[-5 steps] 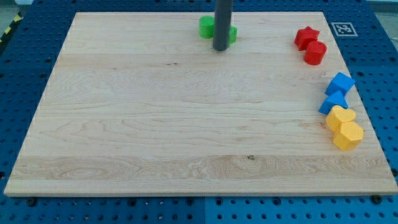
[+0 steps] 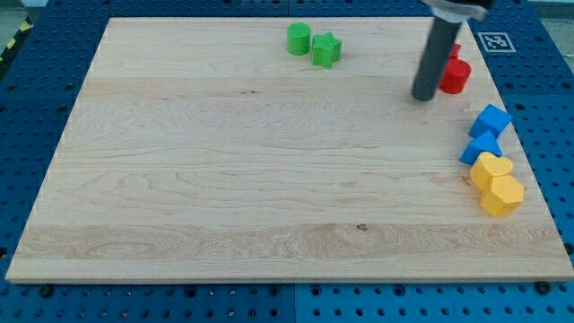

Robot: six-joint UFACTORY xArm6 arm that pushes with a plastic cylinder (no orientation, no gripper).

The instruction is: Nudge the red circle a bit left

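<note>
Since prior frame the rod has crossed from the green pair at 12 o'clock to the 2 o'clock area; blocks unmoved. Near to far: yellow blocks (image 2: 496, 183) at 4 o'clock, blue blocks (image 2: 485, 133) at 3, then my tip (image 2: 421, 97) just left of red circle (image 2: 456, 76), red star (image 2: 456, 50) mostly hidden behind rod. Rig has no jaws, nothing held. Risk: tip sits on wrong side; a push from here drives circle right, off target.

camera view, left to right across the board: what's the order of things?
green circle → green star → my tip → red circle → blue blocks and yellow blocks, stacked at similar x near the view's right edge.
</note>
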